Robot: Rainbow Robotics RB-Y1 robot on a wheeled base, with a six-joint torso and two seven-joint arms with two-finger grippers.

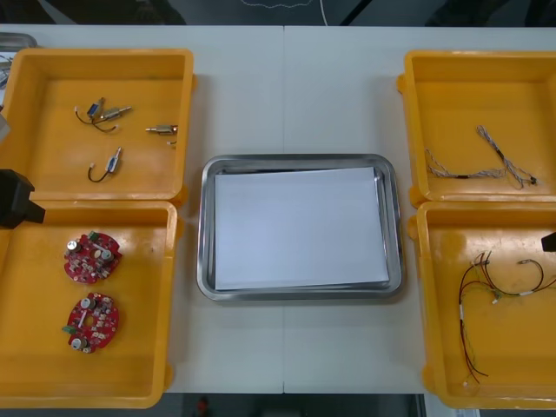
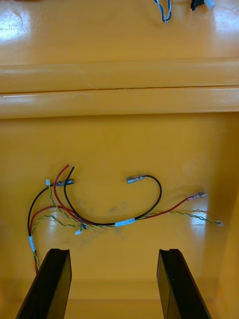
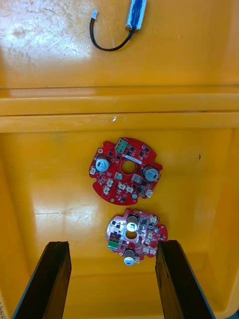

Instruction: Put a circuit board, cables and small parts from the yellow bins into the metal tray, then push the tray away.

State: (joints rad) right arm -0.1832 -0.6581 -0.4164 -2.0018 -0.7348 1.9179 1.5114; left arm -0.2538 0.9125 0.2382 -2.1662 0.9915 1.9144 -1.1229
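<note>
**Round red circuit boards** (image 3: 125,171): two, studded with small components. They lie flat and just apart on the floor of the near left yellow plastic bin (image 1: 130,365). Neither is held.

**Left gripper** (image 3: 113,246): black fingers spread wide, nothing between them. It hovers over that bin, with the nearer board (image 3: 135,238) just ahead of the fingertips and untouched.

**Step in hand (judged):** the first pick, since nothing is in the tray yet. The next move calls for a straight descent onto the nearer board. The fingers should straddle its rim and close across it without nudging the other board.

**Right gripper** (image 2: 113,251): fingers likewise spread and holding nothing, poised over the near right yellow bin (image 1: 521,347).

**Near right yellow bin, contents:** a loose tangle of black, red and yellow cables (image 2: 124,223), just beyond the right fingertips.

**Far left yellow bin** (image 1: 148,78), contents: several small metal parts (image 1: 104,113) with short dark leads, scattered.

**Far right yellow bin** (image 1: 469,87), contents: a twisted blue and white cable (image 1: 495,156), lying loose.

**Rectangular metal tray** (image 1: 202,226): shiny rim, white inside, holding nothing. It sits at the middle of the light table (image 1: 287,78), between the two pairs of bins.
</note>
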